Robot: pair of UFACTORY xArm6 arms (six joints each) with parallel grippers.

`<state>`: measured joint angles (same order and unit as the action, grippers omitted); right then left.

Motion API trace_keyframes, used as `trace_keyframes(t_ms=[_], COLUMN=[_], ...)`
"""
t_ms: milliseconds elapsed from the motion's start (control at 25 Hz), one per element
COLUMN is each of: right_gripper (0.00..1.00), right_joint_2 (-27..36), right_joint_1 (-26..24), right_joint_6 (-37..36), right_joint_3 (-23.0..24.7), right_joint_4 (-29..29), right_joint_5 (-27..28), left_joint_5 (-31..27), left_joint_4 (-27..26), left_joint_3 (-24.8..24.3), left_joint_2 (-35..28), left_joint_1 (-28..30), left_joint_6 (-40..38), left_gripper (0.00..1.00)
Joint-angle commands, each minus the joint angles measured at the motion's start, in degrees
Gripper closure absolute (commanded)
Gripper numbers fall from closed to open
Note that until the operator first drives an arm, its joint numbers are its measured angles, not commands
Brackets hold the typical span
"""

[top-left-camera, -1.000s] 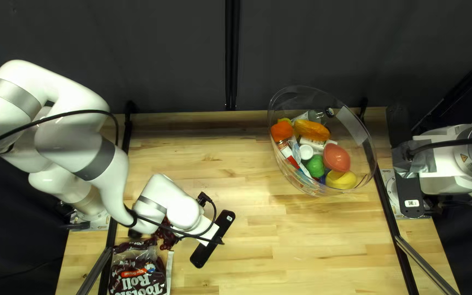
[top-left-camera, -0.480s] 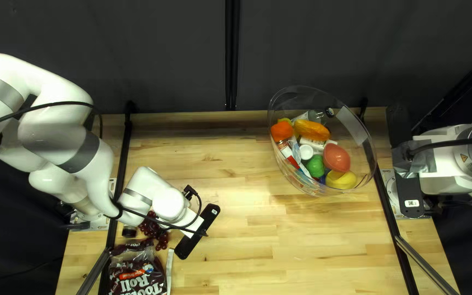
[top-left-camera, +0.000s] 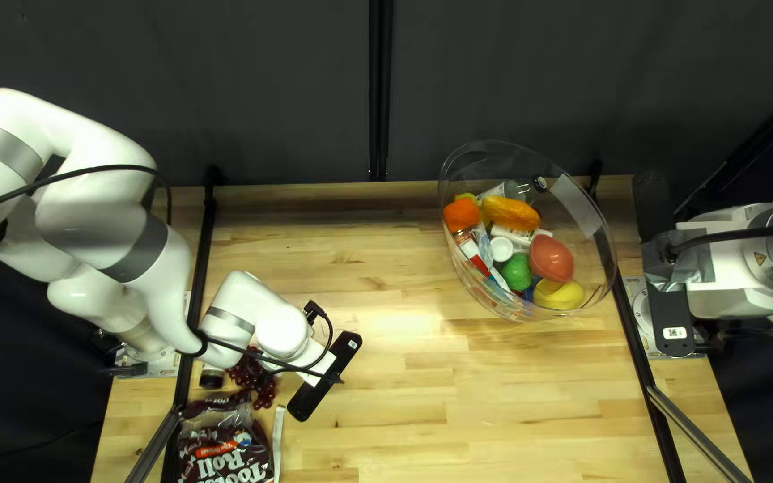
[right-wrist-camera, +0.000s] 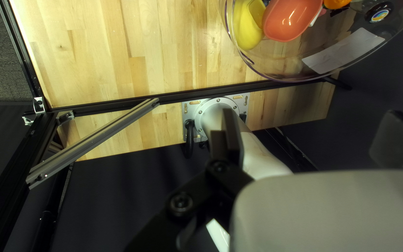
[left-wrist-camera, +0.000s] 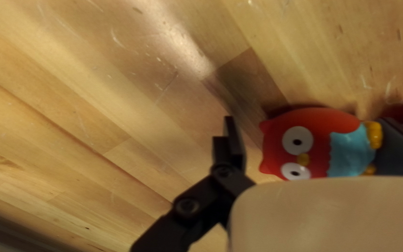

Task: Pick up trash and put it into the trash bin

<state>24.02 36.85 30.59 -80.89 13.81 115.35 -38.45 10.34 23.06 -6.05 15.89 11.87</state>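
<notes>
My left gripper (top-left-camera: 344,351) is low at the lower left of the top left view, its fingertips hidden there. In the left wrist view a red and blue owl toy (left-wrist-camera: 311,142) lies on the table between the spread fingers of this gripper (left-wrist-camera: 309,144); a gap separates it from one finger. The clear round bin (top-left-camera: 594,284) holds a yellow item (top-left-camera: 558,294), a coral bowl (top-left-camera: 551,258) and several others. Beyond the bin's right side is my right gripper (top-left-camera: 670,304); in the right wrist view this gripper (right-wrist-camera: 306,140) holds nothing, fingers wide apart.
Dark red grapes (top-left-camera: 252,380), a small black round object (top-left-camera: 211,379), a brown candy bag (top-left-camera: 225,452) and a pale strip (top-left-camera: 277,443) lie at the lower left of the top left view. Black rails (top-left-camera: 641,358) run along the table's sides.
My left arm has shifted toward the left and slightly toward the far edge, uncovering the black round object and more of the grapes. The right arm and the bin look unmoved.
</notes>
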Motion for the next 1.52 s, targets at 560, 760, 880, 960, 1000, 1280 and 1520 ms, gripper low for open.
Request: trace_keyframes(t_ms=[560, 760, 880, 960, 1000, 1280, 1520], right_gripper=[0.0, 0.0, 0.0, 0.0, 0.0, 0.0, 0.0], right_joint_2=[0.0, 0.0, 0.0, 0.0, 0.0, 0.0, 0.0], right_joint_1=[0.0, 0.0, 0.0, 0.0, 0.0, 0.0, 0.0], right_joint_6=[0.0, 0.0, 0.0, 0.0, 0.0, 0.0, 0.0], right_joint_3=[0.0, 0.0, 0.0, 0.0, 0.0, 0.0, 0.0], right_joint_4=[0.0, 0.0, 0.0, 0.0, 0.0, 0.0, 0.0], right_joint_5=[0.0, 0.0, 0.0, 0.0, 0.0, 0.0, 0.0], left_joint_5=[-20.9, -22.3, -20.5, -18.7, -17.8, -6.6, -2.4], left_joint_4=[14.9, 18.4, 18.7, 18.0, 17.5, 8.0, -1.3], left_joint_3=[28.8, 42.7, 50.6, 55.6, 57.3, 66.5, 70.5], left_joint_2=[-2.8, 6.0, 11.0, 13.9, 14.8, 23.3, 28.7], left_joint_1=[5.4, 0.4, -3.9, -7.0, -8.1, -16.7, -19.3], left_joint_6=[-8.0, -2.2, 3.6, 8.2, 10.1, 26.0, 35.1], left_gripper=[1.0, 1.0, 1.0, 1.0, 1.0, 1.0, 0.36])
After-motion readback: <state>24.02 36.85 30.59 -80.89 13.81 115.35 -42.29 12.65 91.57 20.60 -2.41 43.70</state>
